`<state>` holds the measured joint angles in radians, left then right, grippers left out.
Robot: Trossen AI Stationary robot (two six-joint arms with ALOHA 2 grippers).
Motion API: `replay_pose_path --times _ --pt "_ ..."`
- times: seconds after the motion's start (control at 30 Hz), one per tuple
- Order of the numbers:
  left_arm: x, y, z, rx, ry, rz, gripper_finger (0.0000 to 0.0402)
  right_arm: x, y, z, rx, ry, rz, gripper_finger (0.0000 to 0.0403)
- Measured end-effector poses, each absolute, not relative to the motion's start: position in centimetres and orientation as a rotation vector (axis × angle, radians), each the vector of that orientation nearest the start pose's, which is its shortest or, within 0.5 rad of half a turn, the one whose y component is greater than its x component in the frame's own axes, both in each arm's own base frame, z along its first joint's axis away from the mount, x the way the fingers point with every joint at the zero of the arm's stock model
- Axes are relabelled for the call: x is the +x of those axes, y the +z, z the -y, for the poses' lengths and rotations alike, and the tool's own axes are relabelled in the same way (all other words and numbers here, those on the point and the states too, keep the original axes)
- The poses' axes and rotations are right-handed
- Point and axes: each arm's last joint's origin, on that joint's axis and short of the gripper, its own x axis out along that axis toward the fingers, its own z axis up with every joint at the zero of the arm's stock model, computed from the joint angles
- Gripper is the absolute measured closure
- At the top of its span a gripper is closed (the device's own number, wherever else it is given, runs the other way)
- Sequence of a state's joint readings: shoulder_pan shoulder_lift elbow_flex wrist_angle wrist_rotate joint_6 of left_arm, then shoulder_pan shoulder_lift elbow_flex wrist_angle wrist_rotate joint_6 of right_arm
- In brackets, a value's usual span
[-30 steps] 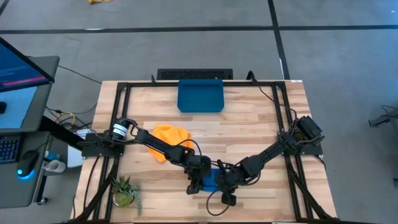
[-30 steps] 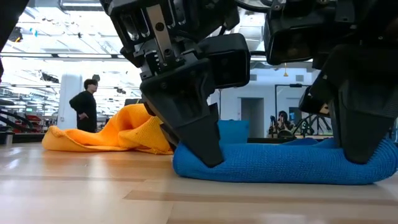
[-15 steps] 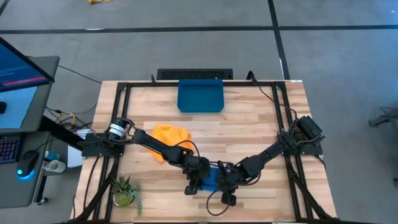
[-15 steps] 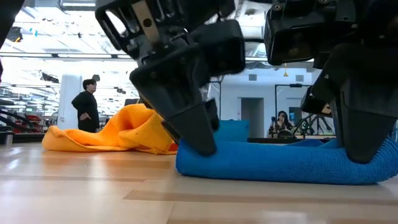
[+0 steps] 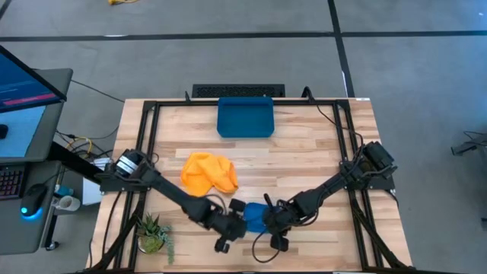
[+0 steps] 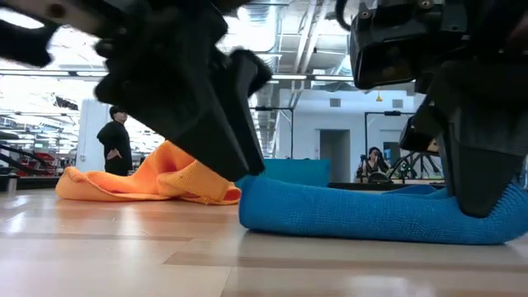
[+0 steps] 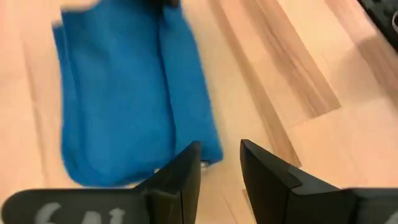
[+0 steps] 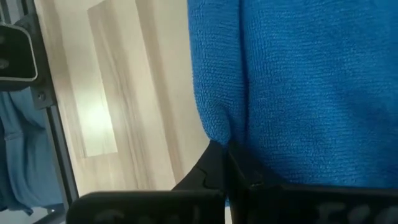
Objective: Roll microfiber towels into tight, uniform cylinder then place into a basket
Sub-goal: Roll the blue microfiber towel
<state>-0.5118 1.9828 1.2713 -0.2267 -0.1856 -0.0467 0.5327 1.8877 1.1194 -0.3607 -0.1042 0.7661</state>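
Blue towel (image 5: 254,216): lies near the front edge of the surface (image 5: 304,152), folded into a long, loose, flattish roll. You see in the low view that it sags rather than forming a tight cylinder, so the roll looks unfinished to me.

Right end effector (image 5: 268,221): fingers pressed together, pinching one end of the blue towel. In the right wrist view the dark tips bite into the cloth edge. Likely reason: you hold that end as an anchor so the roll does not unwind.

Left end effector (image 7: 219,163): fingers slightly spread, nothing between them. In the left wrist view they sit just off the near end of the blue towel, over bare wood. In the high view it sits just to the left of the towel. It looks free for another hold; judge that yourself.

Yellow towel (image 5: 208,173): crumpled in a heap mid-surface, behind the blue one and apart from it, untouched by either arm. Not rolled.

Basket (image 5: 245,117): at the far edge, well apart from both towels, nothing visible in it.

Progress: early. No towel is in the basket.

Risk: with only one end pinched, the free end may loosen if you drag the roll.
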Motion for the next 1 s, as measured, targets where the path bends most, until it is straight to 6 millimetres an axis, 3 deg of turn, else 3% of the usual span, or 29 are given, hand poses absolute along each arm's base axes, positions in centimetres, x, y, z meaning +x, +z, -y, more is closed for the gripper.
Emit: replay_pose_path --times 0.27,0.4,0.67,1.0 --pt "35.0 15.8 21.7 0.437 -0.248 -0.775 0.0299 31.2 14.0 -18.2 0.430 0.095 -1.254 0.0391" --pt "35.7 15.6 20.6 0.393 -0.302 -0.803 0.0299 31.2 14.0 -18.3 0.430 0.096 -1.254 0.0392" --pt "37.5 12.8 18.9 0.316 -0.391 -0.861 0.0299 31.2 14.0 -18.3 0.430 0.096 -1.254 0.0390" --pt "37.1 13.1 19.7 0.398 -0.308 -0.840 0.0299 31.2 14.0 -18.3 0.430 0.097 -1.254 0.0390"
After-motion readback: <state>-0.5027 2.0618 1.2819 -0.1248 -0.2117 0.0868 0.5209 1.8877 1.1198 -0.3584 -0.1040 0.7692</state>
